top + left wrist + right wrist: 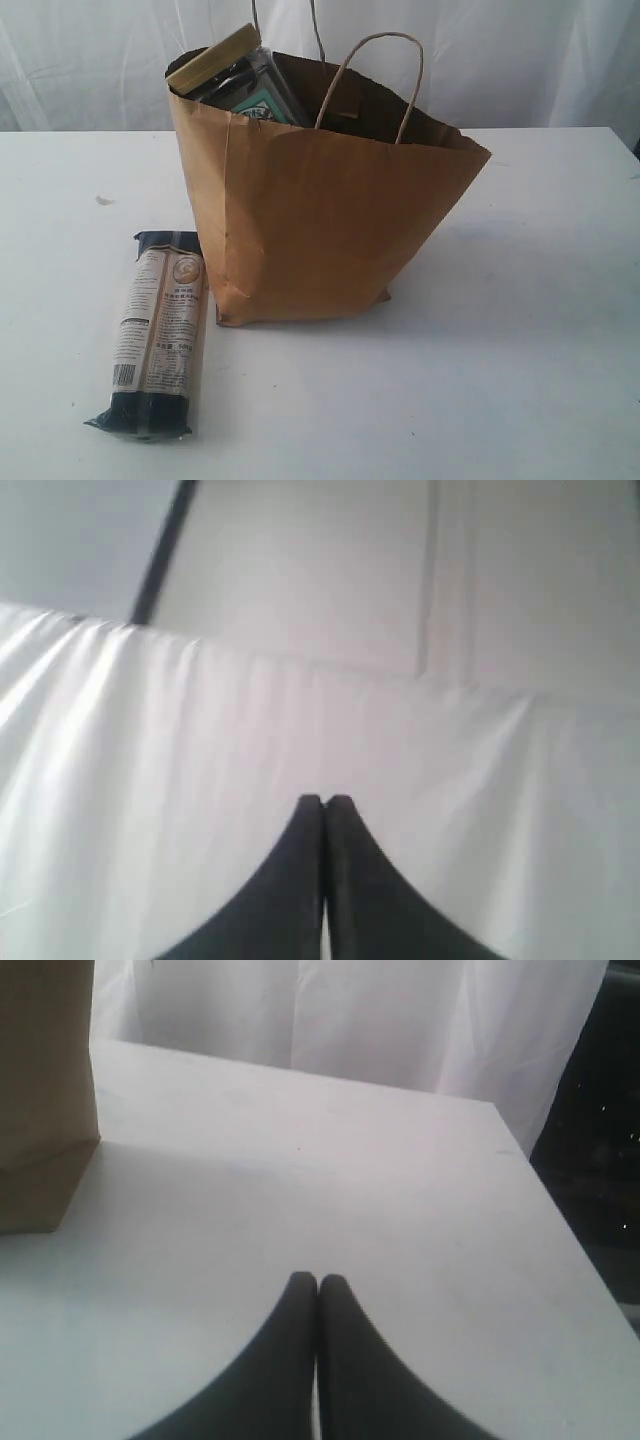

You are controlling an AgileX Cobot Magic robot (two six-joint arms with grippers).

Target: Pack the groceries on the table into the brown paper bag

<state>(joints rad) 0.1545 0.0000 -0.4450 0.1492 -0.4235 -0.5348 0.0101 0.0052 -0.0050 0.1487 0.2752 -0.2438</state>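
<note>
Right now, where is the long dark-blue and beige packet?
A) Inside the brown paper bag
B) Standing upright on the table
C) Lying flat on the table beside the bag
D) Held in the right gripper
C: the exterior view shows the long packet lying flat on the white table, beside the brown paper bag and outside it.

white curtain [90,60] in soft folds behind the white table [530,330]. light even and diffuse, shadows faint. pale wall [300,570] above the cloth, thin dark pole [165,545] slanting across it. dark gap [600,1110] past the curtain's end, near the table corner.
</note>
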